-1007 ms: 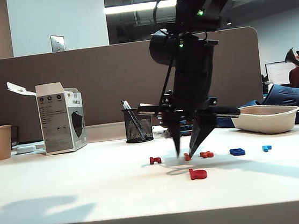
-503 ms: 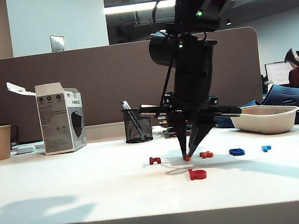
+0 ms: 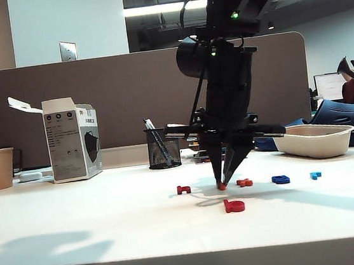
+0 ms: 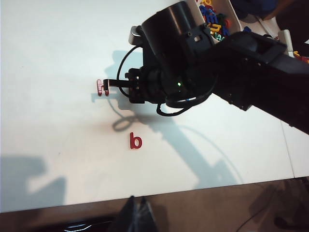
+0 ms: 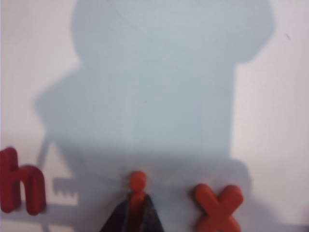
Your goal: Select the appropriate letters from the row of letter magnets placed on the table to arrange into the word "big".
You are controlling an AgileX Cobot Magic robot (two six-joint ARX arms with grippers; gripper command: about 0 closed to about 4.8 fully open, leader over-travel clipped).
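with the flat red plastic "b" set in front of the magnet row, our right gripper pinches the thin orange "i" there, dark blue "g" untouched, while our left gripper waits high above, fingers seemingly together.

A red magnet on the white table reads "b". Beside the right gripper, a dark red magnet reads "h" and an orange-red one "x". Print on the carton is illegible.

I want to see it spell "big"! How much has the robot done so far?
The red b already lies alone on the table, in front of the row. The right gripper is shut on the orange i, which hasn't been lifted. The blue g waits in the row. The left gripper hangs off to the side, shut.
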